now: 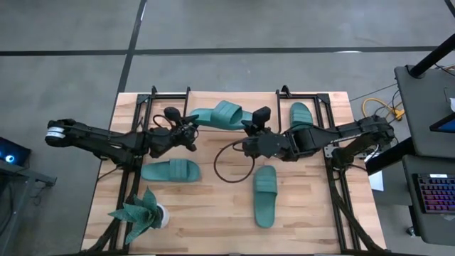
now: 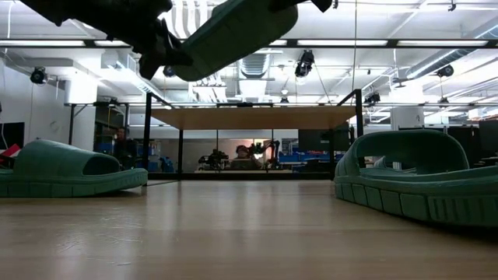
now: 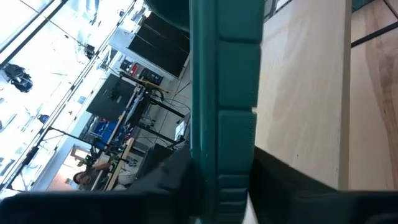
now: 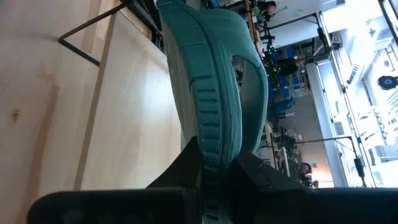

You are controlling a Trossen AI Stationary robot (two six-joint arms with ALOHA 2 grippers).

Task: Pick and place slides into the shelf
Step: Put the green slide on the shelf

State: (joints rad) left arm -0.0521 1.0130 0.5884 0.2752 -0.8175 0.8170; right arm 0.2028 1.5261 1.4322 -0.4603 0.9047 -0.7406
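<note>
in the top-down picture, the bottom edge of the table point(image 1: 213, 227) comes first. a green plant in a white pot point(image 1: 142, 213) sits at the lower left corner, close to the table's edge. one slide point(image 1: 265, 195) lies flat at the lower middle-right, with bare wood all around it. a little higher and to the left, a second slide point(image 1: 170, 170) lies flat too. a thin dark cable loop point(image 1: 231, 167) hangs from the right arm above the table between these two.

in the middle of the frame both arms meet. the left gripper point(image 1: 190, 135) comes in from the left edge and the right gripper point(image 1: 249, 135) comes in from the right edge. between them they hold up a third slide point(image 1: 222, 115), tilted, one gripper at each end. the left wrist picture shows the left fingers point(image 3: 180, 180) on each side of the slide's sole edge, pinching it. the right wrist picture shows the right fingers point(image 4: 186, 162) pressed onto the sole edge as well. in the low picture this slide point(image 2: 233, 31) hangs high at the top of the frame, well above the table, with lots of open room under it.

farther back, near the top edge of the table, stands the shelf point(image 1: 234, 99), with its light board point(image 2: 253, 118) on thin black legs. the space under the board is open. a fourth slide point(image 1: 301, 114) lies at the upper right, just beside the right arm.
</note>
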